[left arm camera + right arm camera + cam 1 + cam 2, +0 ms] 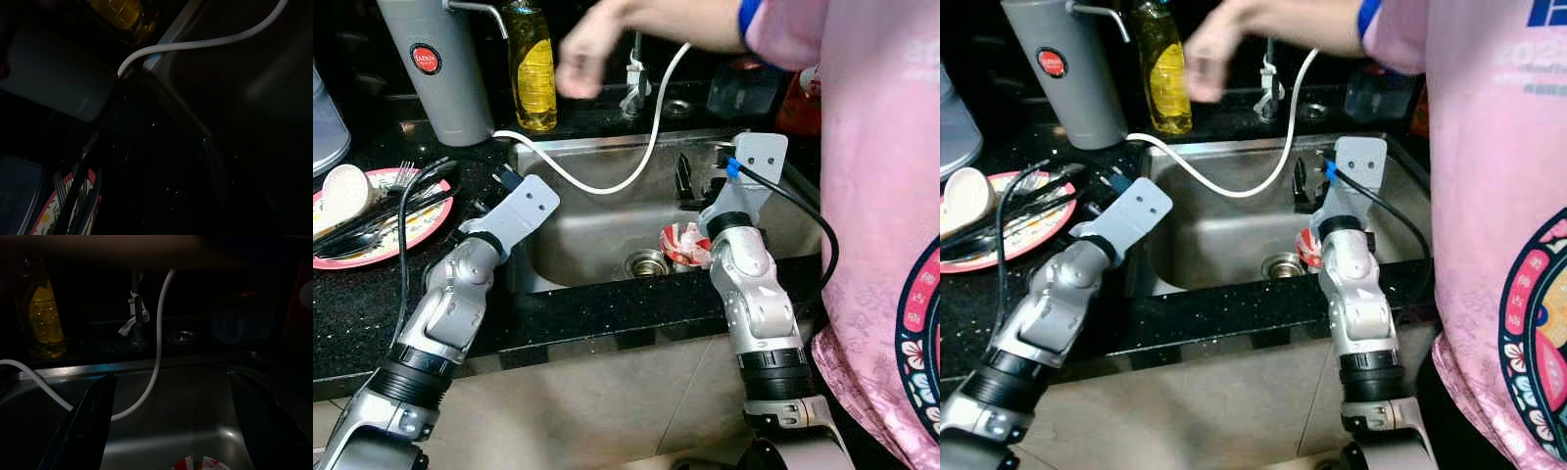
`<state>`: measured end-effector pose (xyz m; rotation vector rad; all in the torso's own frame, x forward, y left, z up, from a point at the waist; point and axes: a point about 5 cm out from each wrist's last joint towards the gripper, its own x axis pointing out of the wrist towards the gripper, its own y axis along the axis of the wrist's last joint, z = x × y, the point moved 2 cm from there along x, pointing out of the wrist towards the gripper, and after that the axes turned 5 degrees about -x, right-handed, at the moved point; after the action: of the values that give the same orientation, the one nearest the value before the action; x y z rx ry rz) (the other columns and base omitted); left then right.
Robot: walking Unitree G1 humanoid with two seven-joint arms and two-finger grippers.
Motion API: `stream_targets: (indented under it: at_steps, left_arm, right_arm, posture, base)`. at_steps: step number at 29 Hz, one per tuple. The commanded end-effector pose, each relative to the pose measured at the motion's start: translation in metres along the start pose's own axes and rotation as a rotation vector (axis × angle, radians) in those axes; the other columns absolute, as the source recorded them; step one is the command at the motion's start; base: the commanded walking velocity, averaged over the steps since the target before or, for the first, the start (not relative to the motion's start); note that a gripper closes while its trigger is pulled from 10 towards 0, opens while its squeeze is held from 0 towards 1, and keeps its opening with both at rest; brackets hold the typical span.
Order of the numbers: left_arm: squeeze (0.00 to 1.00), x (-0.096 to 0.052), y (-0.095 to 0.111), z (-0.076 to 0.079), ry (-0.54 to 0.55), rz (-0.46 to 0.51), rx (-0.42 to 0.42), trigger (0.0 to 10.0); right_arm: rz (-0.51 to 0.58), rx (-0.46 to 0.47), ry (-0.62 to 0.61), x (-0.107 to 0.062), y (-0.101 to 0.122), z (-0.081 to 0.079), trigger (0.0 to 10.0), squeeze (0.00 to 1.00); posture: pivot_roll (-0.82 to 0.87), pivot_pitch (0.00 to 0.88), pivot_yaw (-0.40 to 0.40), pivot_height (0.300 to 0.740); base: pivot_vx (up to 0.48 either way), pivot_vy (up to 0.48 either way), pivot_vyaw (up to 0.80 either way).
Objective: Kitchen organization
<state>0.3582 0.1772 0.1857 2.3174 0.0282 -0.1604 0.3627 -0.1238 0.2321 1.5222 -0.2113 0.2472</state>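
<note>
Red-and-white patterned cup (683,243) lying in steel sink (597,230), beside drain (646,262) at its 3 o'clock. Looks light, rigid, likely wet and slippery; best pinched across the rim. Right gripper (171,426) spread wide, empty, just above cup. Left gripper (499,181) over counter near plate (411,230); finger state unclear. Person's hand (582,59) at 12 o'clock.

One sink (597,147), one hose (607,186), one yellow bottle (532,64), one grey canister (435,69), one plate (426,230) at nine o'clock, one fork (401,176).

Black speckled counter (607,318) bears a pink plate (423,227), yellow bottle (531,67).
</note>
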Motion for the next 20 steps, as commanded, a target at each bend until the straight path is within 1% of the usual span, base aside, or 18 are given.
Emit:
stream_targets:
  at_steps: [1,10,14,20]
  left_arm:
    - [0.00,-0.0016,-0.0058,-0.0025,0.004,-0.016,0.008,10.0]
    - [0.00,-0.0036,-0.0046,-0.0006,0.004,-0.014,0.008,10.0]
    - [0.00,-0.0048,-0.0037,-0.0001,0.004,-0.012,0.008,10.0]
    - [0.00,-0.0055,-0.0035,0.0009,0.004,-0.011,0.008,10.0]
  right_arm:
    - [-0.010,0.000,0.003,-0.0015,-0.0023,0.0001,10.0,0.00]
    - [-0.005,0.004,0.010,0.0008,-0.0008,-0.0013,10.0,0.00]
    - [-0.006,0.007,0.029,0.0024,-0.0009,-0.0063,10.0,0.00]
    - [-0.007,0.004,0.032,0.0029,-0.0005,-0.0055,10.0,0.00]
  posture:
    - [0.04,0.000,0.004,0.740]
    - [0.06,0.000,-0.008,0.740]
    - [0.06,0.000,-0.021,0.740]
    - [0.06,0.000,-0.025,0.740]
  base:
    - [0.000,0.000,0.00]
    - [0.000,0.000,0.00]
    - [0.000,0.000,0.00]
    - [0.000,0.000,0.00]
